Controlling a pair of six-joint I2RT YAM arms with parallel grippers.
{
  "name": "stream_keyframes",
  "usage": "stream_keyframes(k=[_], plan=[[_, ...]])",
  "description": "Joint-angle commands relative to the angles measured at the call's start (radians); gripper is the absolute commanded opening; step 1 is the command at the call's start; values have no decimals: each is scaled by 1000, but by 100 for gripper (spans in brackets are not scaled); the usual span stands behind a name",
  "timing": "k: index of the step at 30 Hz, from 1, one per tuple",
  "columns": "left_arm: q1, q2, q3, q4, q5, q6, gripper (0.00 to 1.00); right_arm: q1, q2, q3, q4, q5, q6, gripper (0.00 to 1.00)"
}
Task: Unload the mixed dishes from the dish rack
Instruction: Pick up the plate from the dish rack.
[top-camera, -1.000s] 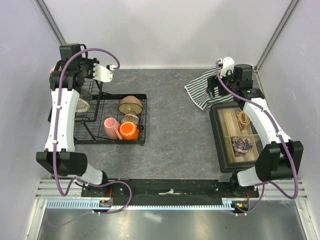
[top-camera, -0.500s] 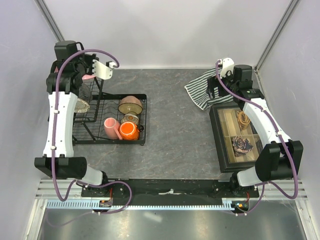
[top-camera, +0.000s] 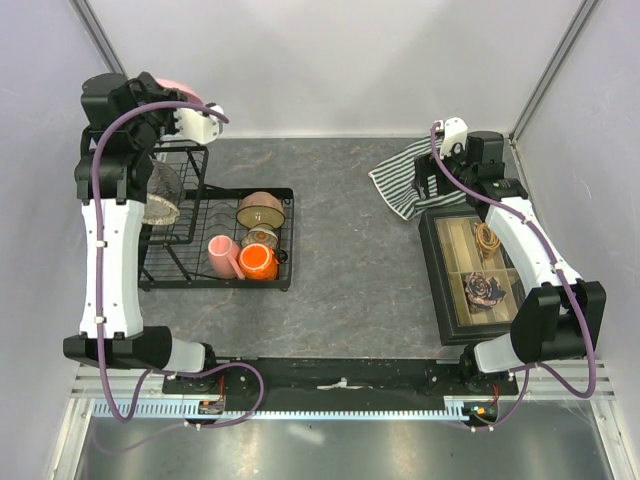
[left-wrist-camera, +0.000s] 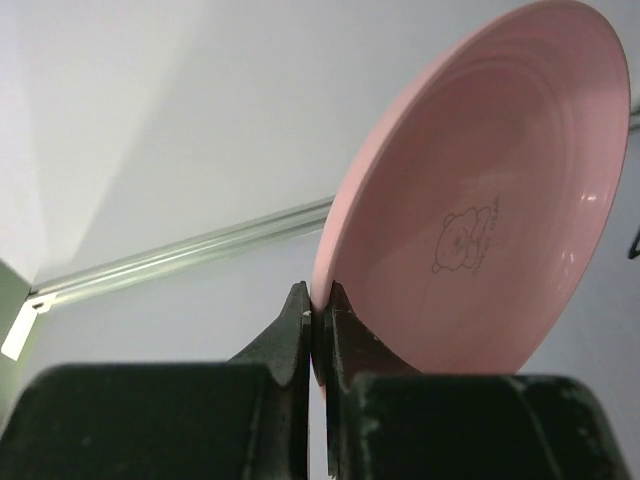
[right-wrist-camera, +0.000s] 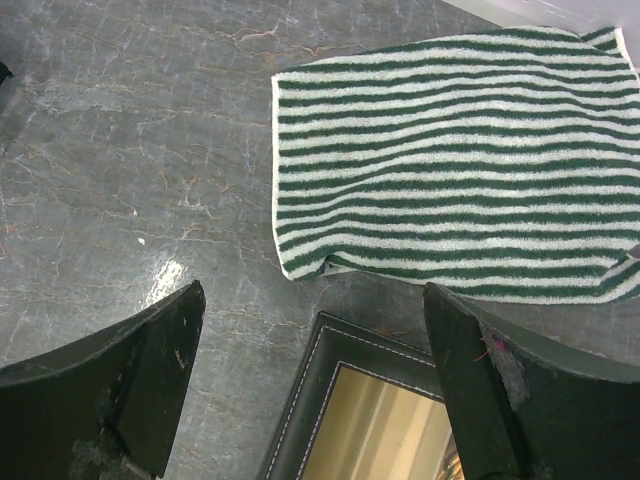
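At eleven o'clock, left gripper: clamped on the pink plate rim, high above the dish rack.
At two o'clock, right gripper: jaws wide, holding nothing, near the striped towel.

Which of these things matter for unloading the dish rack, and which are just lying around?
Job: dish rack, pink plate in left claw, oval dish, tan bowl, floral bowl, orange mug, pink mug.
Lying about: striped towel, dark trinket box.
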Motion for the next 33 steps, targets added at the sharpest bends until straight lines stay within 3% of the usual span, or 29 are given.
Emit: stream_keyframes(k=[1, 5, 9, 19, 22, 29, 33], plan=[[-24, -70, 56, 195, 46, -174, 2, -1, -39, 3, 36, -6, -6, 98], [-52, -92, 96, 218, 52, -429, 2, -1, -42, 10, 37, -4, 2, 98], [-84, -103, 145, 122, 80, -660, 1, -1, -44, 21, 34, 0, 10, 98], [-110, -115, 99, 40, 343, -1305, 2, -1, -107, 65, 34, 33, 54, 98], [-128, -104, 41, 75, 390, -1408, 1, -1, -140, 82, 33, 7, 66, 98], [-219, -98, -111, 180, 362, -1461, 2, 5, -208, 145, 4, -315, 105, 81], [-253, -80, -148, 192, 356, -1469, 1, 26, -223, 200, 28, -450, 152, 80]])
